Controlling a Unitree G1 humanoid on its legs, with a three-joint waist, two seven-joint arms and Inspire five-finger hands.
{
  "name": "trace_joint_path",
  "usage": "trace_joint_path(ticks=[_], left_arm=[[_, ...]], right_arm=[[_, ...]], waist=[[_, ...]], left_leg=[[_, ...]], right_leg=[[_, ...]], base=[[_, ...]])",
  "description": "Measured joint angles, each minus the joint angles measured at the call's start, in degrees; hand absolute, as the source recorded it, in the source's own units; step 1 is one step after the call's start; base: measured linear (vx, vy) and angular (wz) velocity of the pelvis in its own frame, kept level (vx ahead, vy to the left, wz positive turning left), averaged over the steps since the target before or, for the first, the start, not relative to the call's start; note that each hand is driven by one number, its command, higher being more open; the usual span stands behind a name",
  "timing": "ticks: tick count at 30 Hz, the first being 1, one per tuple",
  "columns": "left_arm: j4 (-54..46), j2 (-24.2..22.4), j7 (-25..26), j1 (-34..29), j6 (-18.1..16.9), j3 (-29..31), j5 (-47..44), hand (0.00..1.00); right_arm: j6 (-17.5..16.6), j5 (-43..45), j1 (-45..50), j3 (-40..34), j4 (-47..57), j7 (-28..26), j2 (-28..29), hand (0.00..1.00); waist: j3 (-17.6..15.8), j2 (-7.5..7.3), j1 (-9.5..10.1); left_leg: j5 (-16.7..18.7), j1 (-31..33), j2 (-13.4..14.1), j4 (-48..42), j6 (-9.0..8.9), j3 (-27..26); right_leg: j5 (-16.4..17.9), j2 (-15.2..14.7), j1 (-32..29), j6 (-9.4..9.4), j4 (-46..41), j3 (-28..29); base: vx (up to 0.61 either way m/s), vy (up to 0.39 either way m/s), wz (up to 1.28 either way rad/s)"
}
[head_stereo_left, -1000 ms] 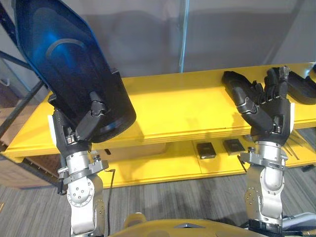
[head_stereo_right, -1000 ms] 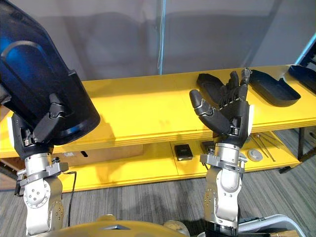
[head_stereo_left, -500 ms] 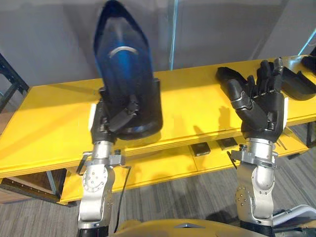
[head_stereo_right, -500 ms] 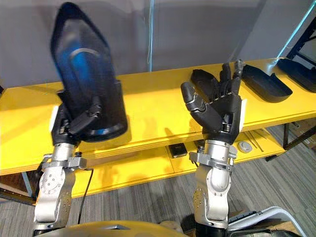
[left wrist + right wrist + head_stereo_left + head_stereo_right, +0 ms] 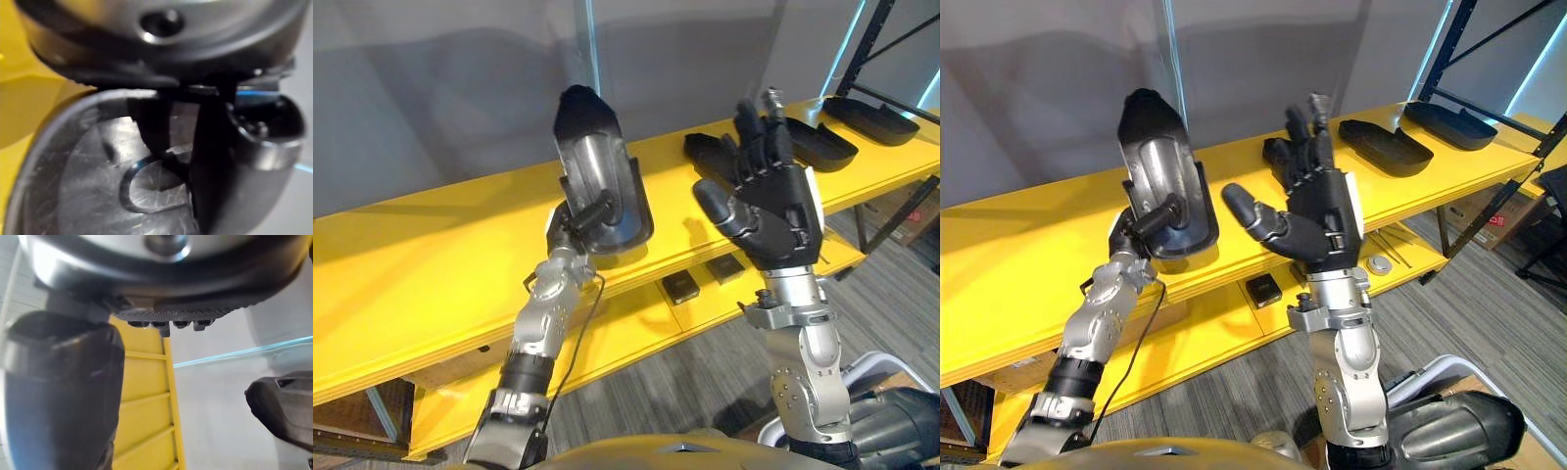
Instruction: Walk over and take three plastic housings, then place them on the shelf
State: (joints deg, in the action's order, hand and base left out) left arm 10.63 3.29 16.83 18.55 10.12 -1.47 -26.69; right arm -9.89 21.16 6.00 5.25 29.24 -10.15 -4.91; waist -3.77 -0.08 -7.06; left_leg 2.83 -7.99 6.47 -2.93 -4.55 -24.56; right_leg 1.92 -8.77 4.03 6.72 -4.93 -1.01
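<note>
One plastic housing (image 5: 597, 166) is standing on end in the left hand (image 5: 572, 221), thumb and fingers clamping its lower rim, its long axis pointing up, above the yellow shelf (image 5: 431, 245); the right hand (image 5: 773, 206) is hovering alongside, fingers spread, gripping nothing.

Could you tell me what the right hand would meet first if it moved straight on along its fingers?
Probably the grey wall behind the yellow shelf. The open right hand points up and away, seemingly passing above the black housing lying there. Depth is unclear, so it might clip that housing.
</note>
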Motion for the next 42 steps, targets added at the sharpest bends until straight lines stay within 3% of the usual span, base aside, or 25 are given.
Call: trace_joint_path(ticks=[8,14,17,20,23,30,31,38,42], left_arm=[[3.24,-0.28,7.85,6.95,0.04,1.02,0.13,0.0],[4.99,-0.26,11.51,9.48,3.29,2.41,0.13,0.0],[5.08,0.12,11.84,10.62,5.49,3.2,-0.06,0.0],[6.27,1.87,11.9,11.0,7.57,4.43,-0.72,0.0],[7.57,2.75,11.6,13.2,8.81,4.63,-0.57,0.0],[10.1,5.7,6.58,16.01,9.86,4.66,-0.7,0.0],[10.15,5.95,6.13,16.2,9.87,4.66,-0.71,1.0],[12.09,6.28,5.94,17.23,9.05,4.64,-2.26,1.0],[12.09,6.75,6.44,17.63,8.65,4.52,-2.87,1.0]], right_arm=[[0.61,-0.01,-3.4,8.29,-0.04,-2.25,-1.45,1.0],[1.73,-0.25,-3.41,9.86,-0.02,3.1,-1.31,1.0],[1.74,-0.38,-0.17,7.76,-0.03,4.53,-1.11,1.0],[1.75,-0.39,2.7,5.47,0.01,4.18,-1.22,1.0],[1.74,-0.2,4.05,2.83,0.81,3.87,-1.45,1.0],[1.73,-0.05,4.17,5.07,3.53,1.15,-2.0,1.0],[1.74,-0.06,4.17,5.59,3.94,0.95,-2.02,1.0],[1.84,-0.34,4.19,6.99,4.36,2.9,-2.09,1.0],[5.05,-2.1,4.63,5.13,0.04,13.85,-2.02,1.0]], waist=[[0.34,0.83,-1.98],[-0.45,2.02,-2.91],[-2.3,2.82,-2.98],[-4.04,2.77,-4.51],[-4.9,2.9,-4.42],[-6.71,2.67,-4.25],[-7.0,2.69,-4.17],[-8.01,3.24,-4.18],[-8.74,3.1,-4.26]], left_leg=[[-1.35,1.48,-0.4,1.33,0.08,0.38],[-2.26,3.34,-0.79,2.28,0.19,0.3],[-2.27,3.66,-0.87,2.28,0.22,-0.49],[-2.18,3.87,-0.65,2.24,0.1,-1.46],[-2.09,4.28,-0.51,2.09,0.02,-2.06],[-1.95,4.59,-0.08,1.56,-0.04,-2.46],[-1.84,4.71,-0.05,1.27,0.02,-2.46],[-1.76,4.77,-0.04,1.19,0.07,-2.46],[-1.22,4.71,0.27,1.2,-0.08,-3.25]], right_leg=[[-0.03,-0.02,-2.1,0.0,-0.17,-0.18],[-0.01,0.0,-5.0,0.0,-1.24,0.01],[0.0,-0.02,-6.05,0.01,-1.87,1.05],[0.0,0.07,-6.95,0.0,-2.17,1.87],[-0.01,0.26,-7.6,0.0,-2.58,2.71],[-0.02,0.55,-8.07,0.0,-3.05,2.85],[-0.02,0.52,-8.07,0.0,-3.06,2.84],[-0.04,0.43,-8.02,0.04,-3.17,2.8],[-0.1,0.51,-8.04,0.15,-3.07,2.78]], base=[[0.01,-0.007,0.03],[0.0,-0.005,0.02],[-0.03,0.005,-0.11],[-0.02,0.001,-0.16],[-0.02,-0.009,-0.12],[-0.01,-0.009,-0.02],[0.0,0.0,0.0],[0.0,-0.001,0.0],[0.0,0.0,0.0]])
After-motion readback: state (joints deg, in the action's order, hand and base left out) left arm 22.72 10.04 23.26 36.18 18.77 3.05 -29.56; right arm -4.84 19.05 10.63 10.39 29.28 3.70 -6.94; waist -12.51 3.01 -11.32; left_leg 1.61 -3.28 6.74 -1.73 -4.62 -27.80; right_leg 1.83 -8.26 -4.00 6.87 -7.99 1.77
